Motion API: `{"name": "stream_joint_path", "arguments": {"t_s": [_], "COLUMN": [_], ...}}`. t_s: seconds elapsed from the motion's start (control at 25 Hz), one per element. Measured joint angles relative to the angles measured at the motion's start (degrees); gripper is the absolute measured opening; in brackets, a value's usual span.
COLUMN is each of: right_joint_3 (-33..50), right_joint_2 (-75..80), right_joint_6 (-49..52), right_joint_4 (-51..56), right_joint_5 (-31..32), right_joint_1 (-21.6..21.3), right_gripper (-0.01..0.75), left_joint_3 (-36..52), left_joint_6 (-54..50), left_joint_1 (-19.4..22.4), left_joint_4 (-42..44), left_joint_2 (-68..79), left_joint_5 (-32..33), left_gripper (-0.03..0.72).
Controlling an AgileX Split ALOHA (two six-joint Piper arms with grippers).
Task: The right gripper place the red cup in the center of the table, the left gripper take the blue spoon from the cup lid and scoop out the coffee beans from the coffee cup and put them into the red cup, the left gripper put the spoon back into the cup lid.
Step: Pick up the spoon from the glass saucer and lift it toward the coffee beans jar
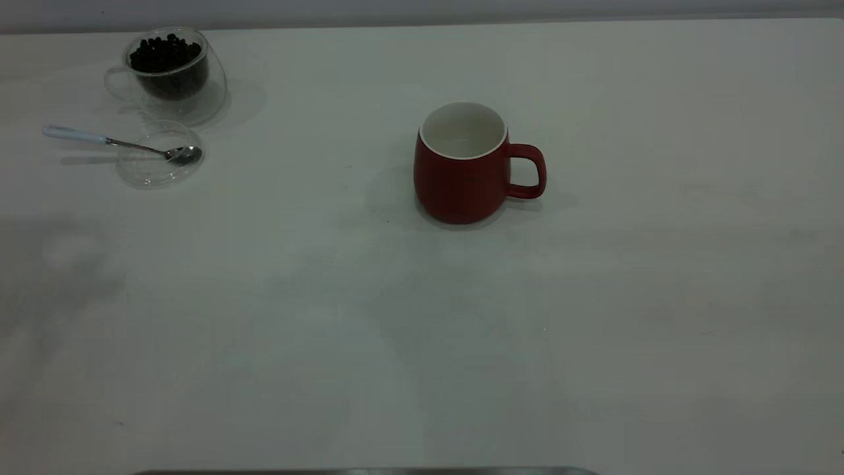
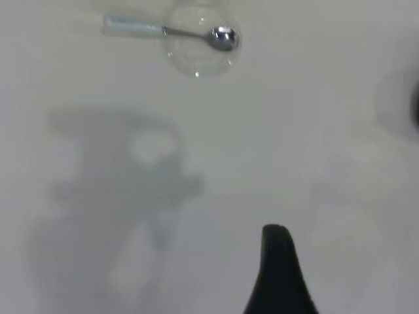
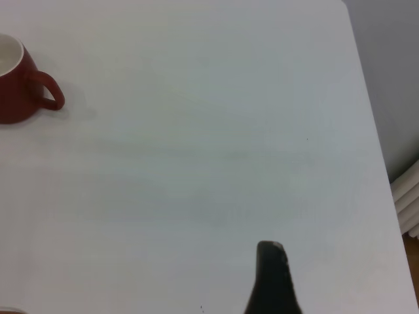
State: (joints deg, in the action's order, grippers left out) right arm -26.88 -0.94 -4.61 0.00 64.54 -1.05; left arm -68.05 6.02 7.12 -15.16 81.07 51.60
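Nearest us stands the red cup (image 1: 461, 165) mid-table (image 1: 422, 330); we cannot tell either gripper's jaw state.

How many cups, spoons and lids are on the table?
Cups: 2, the red cup and the coffee cup holding the coffee beans
Spoons: 1, the blue spoon
Lids: 1, the cup lid
Total: 4
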Motion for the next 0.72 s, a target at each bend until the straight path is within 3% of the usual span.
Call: {"name": "stream_joint_path", "arguments": {"t_s": [0.4, 0.72], "right_joint_3": [0.04, 0.04], "right_joint_2": [0.0, 0.0], "right_joint_6": [0.0, 0.05], "right_joint_4": [0.0, 0.0], "right_joint_5": [0.0, 0.0], "right_joint_1": [0.0, 0.0], "right_gripper": [0.59, 0.59], "left_joint_3": [-7.19, -14.32], "left_joint_6": [28.91, 37.96], "left_joint_1": [17.57, 20.67], "left_joint_4": [-28.02, -30.33], "left_joint_2": [21.32, 35.3], "left_joint_5": [3.5, 5.01], "left_gripper": [0.588, 0.588]}}
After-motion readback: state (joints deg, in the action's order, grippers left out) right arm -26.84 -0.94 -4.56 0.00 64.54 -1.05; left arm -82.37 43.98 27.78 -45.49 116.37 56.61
